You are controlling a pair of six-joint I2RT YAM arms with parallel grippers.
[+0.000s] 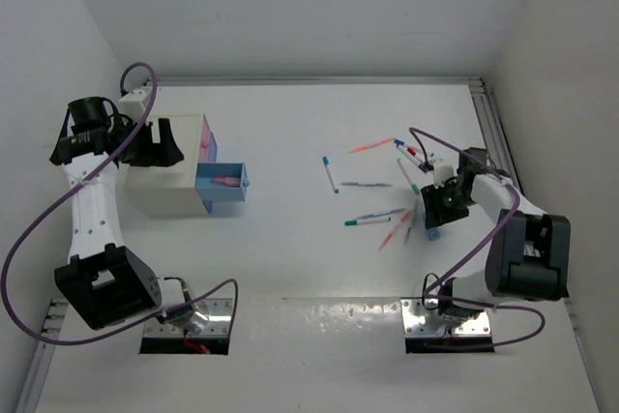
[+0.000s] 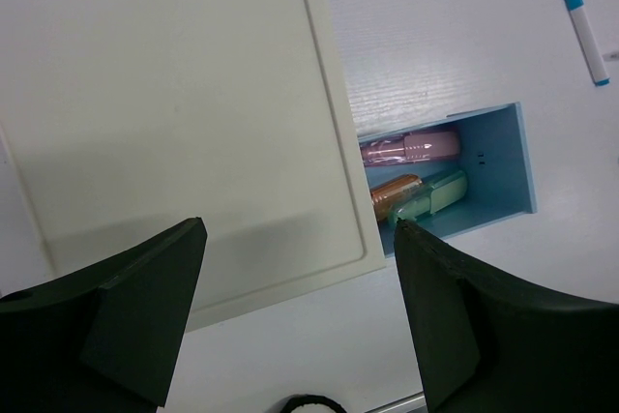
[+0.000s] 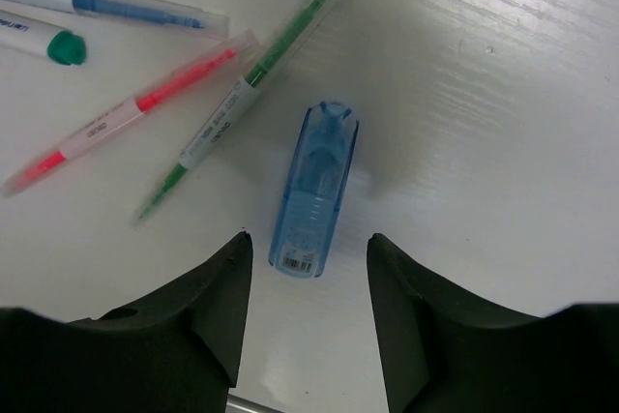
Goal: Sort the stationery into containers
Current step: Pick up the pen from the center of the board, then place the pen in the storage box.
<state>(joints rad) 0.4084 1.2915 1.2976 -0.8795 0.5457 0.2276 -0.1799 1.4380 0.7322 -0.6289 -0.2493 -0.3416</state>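
Right fingers are standing spread apart, gripping nothing, hanging over a short chunky blue piece. The piece is lying flat on the desk, its near end sitting in line with the gap between them. Just beside it, a green pen and a red pen are lying slanted, side by side.

Left fingers are gaping wide, empty, hovering above the white cabinet. The blue drawer-box is sticking out from the cabinet's side, holding a pink piece, an orange piece and a green piece. A white pen with blue cap is lying on the desk beyond it.

From overhead, the pink drawer-box is showing at the cabinet face beside the blue one, well apart from the scattered pens.
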